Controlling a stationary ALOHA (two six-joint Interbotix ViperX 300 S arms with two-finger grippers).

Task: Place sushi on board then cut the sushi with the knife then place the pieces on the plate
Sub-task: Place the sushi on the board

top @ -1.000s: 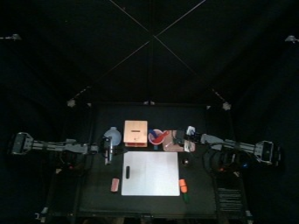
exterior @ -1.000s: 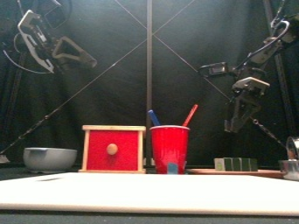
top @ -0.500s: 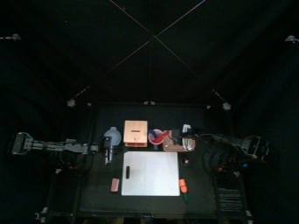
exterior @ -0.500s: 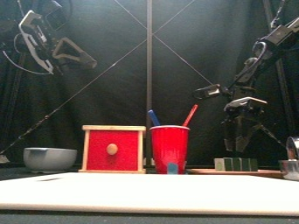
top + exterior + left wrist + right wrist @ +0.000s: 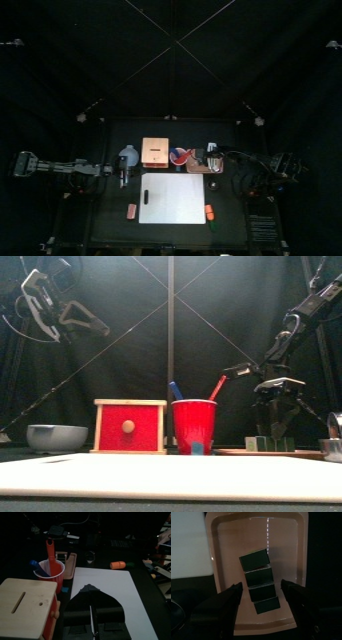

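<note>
**Right wrist view.** The sushi roll, four dark green blocks in a row, lies on the pink tray. Its long axis runs along the tray's length, slightly skewed. The right gripper is released and spread wide. One jaw stands on each side of the roll with a gap at both, and it grasps nothing. Bare tray shows past both ends of the roll.

**Front view.** The roll sits at the far right, its blocks side by side from left to right, with the right gripper just above it. To its left stand the red cup holding a blue knife and a red spatula, then the wooden box, then the bowl. The white board fills the near foreground and is bare.

**Left wrist view.** The left gripper is clenched, its jaws meeting, and it holds nothing. It hangs beside the box at the board's left edge. An orange toy lies beyond the board.

**Top view.** The board lies mid-bench with open bench to its left and right. The box, cup and tray line its far edge.
</note>
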